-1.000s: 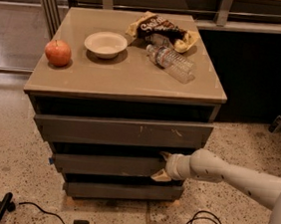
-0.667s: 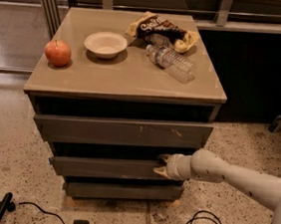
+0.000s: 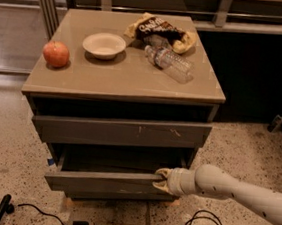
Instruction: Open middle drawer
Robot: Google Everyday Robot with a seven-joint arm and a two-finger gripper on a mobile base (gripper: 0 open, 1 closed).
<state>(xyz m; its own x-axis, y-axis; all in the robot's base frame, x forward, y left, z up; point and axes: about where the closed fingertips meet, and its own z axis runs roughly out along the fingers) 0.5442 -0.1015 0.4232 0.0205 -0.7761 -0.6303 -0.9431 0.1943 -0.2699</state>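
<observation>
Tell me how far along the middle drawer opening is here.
Mostly done: the middle drawer sits pulled out beyond the scratched front above, its interior exposed. In hand: the gripper is at the drawer front's top edge, near its right end. Left: perhaps more pull, then letting go.

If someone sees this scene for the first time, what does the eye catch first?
First the pale arm coming in from the lower right, its claw at the top edge of the middle drawer, which stands partly pulled out. Then the red apple at the left of the cabinet top, with a bowl beside it.
</observation>
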